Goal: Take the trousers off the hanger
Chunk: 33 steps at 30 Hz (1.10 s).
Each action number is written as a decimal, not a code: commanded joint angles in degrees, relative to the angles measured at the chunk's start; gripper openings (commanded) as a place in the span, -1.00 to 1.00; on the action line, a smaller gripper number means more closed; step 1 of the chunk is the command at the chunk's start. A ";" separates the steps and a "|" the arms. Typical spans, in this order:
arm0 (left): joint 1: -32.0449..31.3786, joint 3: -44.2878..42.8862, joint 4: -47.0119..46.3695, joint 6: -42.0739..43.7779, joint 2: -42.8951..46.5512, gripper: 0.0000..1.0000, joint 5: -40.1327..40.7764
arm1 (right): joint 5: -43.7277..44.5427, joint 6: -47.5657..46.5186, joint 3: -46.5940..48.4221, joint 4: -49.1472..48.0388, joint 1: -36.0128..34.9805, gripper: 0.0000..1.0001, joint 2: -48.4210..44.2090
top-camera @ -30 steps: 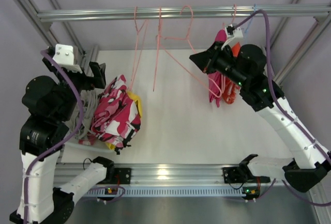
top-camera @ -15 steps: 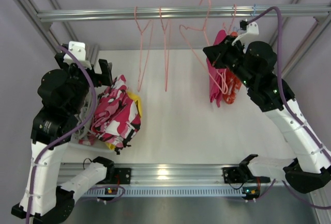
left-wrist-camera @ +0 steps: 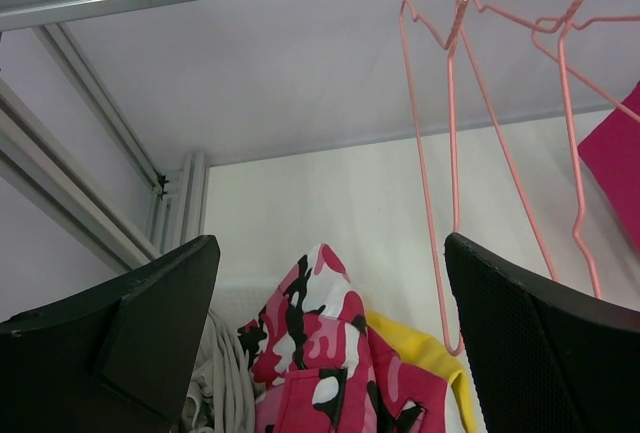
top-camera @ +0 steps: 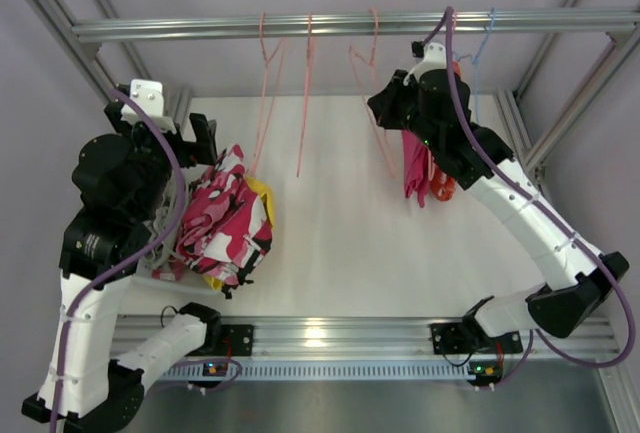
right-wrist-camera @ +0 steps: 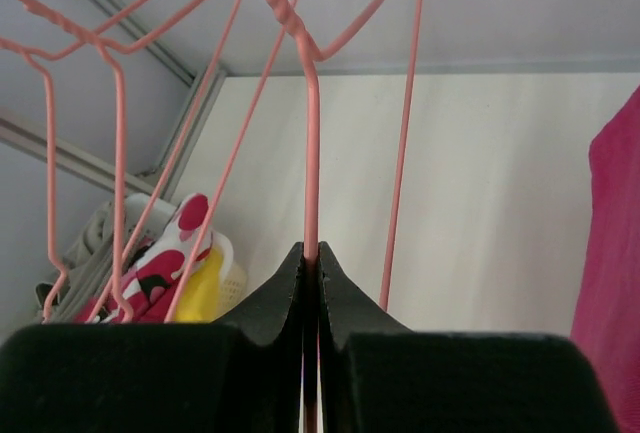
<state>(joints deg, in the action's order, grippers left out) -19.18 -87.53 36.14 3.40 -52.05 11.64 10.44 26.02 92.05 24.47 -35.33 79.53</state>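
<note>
A pile of trousers lies in a white basket [top-camera: 152,271] at the left: pink-white-black patterned ones [top-camera: 225,218] on top, yellow ones [top-camera: 263,196] and grey ones [top-camera: 168,203] beside them. Magenta trousers [top-camera: 413,168] and orange ones [top-camera: 446,188] hang from the rail [top-camera: 200,27] at the right. My right gripper [top-camera: 380,109] is shut on the wire of an empty pink hanger [right-wrist-camera: 311,153] whose hook sits at the rail. My left gripper [top-camera: 165,138] is open and empty above the pile [left-wrist-camera: 320,353].
Two more empty pink hangers [top-camera: 265,83] [top-camera: 305,93] hang from the rail. A blue hanger hook [top-camera: 487,33] is at the right. Metal frame posts [top-camera: 45,3] stand at both back corners. A front rail [top-camera: 320,333] carries the arm bases.
My right gripper has carried the empty pink hanger down and sideways at the rail, where its hook now rests. My left arm sank a little, then stayed still.
</note>
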 commanded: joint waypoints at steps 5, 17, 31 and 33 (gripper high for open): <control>0.11 0.69 1.03 -2.87 -1.65 0.98 -2.40 | -1.64 0.17 -3.90 -7.50 -2.55 -0.42 -4.11; 0.20 -9.50 13.60 -7.88 -16.49 0.98 -17.52 | -4.72 -15.01 -8.64 -9.00 -2.55 0.99 -18.68; 1.95 -6.26 5.96 -0.06 -12.64 0.98 10.06 | -2.09 -25.40 -22.52 -5.22 15.10 0.99 -40.57; 3.00 -3.89 5.52 0.64 -10.01 0.98 11.56 | -2.17 -24.62 -24.54 -5.31 16.34 0.99 -42.43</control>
<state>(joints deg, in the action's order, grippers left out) -17.39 -93.69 45.95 1.61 -65.30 16.45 7.05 2.35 70.35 19.51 -21.12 38.48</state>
